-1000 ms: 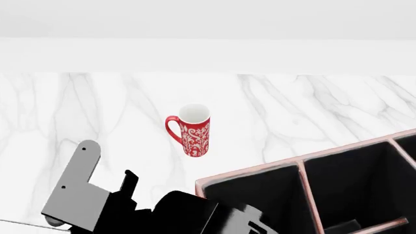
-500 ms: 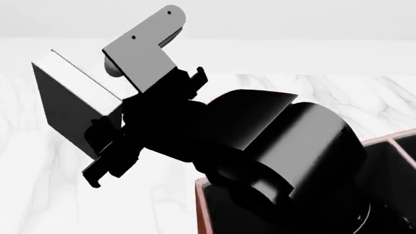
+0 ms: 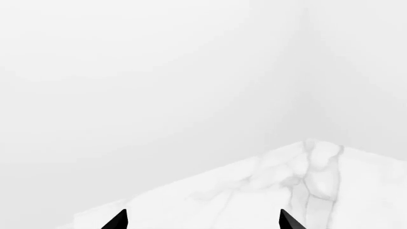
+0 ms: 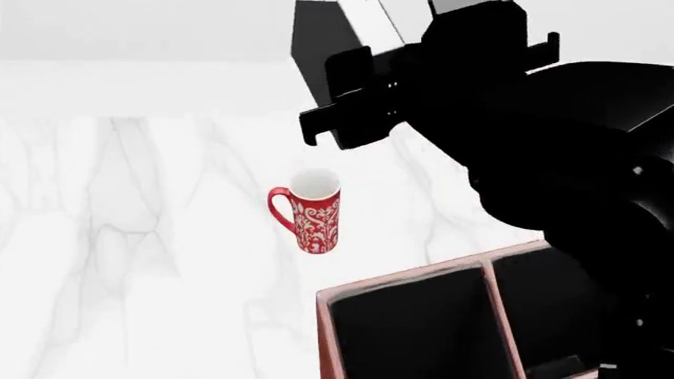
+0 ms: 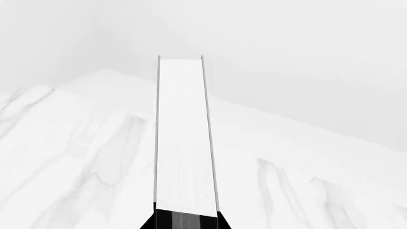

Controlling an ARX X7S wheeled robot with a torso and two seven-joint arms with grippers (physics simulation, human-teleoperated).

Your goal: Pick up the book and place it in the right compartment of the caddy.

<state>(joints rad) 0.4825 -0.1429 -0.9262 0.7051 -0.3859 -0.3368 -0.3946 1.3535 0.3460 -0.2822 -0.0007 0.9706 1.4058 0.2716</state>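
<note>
On my head camera, the right arm fills the upper right of the frame, a big black mass raised well above the marble table (image 4: 126,237). Its right gripper (image 4: 368,87) is clamped on the book (image 4: 328,35), which sits at the top centre of the frame, tilted, with its black cover facing me and a strip of white page edge along its upper side. The book is held in the air, clear of everything on the table.

My right wrist camera confirms the grip: the book (image 5: 186,138) runs straight out from the right gripper (image 5: 186,220), white page edges showing between two thin dark cover lines, and the black fingers (image 5: 150,222) pinch it at the bottom centre of the frame.

The caddy (image 4: 406,278) sits at the lower right of the head view, reddish-brown with a pale pinkish rim and black-lined compartments split by a divider. The arm hides much of its right side, so I cannot see all of the right compartment. The book is above and to the upper left of the caddy.

A red-and-white patterned mug (image 4: 311,212) stands upright in mid-frame, apart from the caddy's near corner.

On my left wrist camera, the left gripper (image 3: 203,220) shows only two black fingertips (image 3: 118,220) spread wide apart at the bottom edge, nothing between them, over the marble table (image 3: 286,191).
</note>
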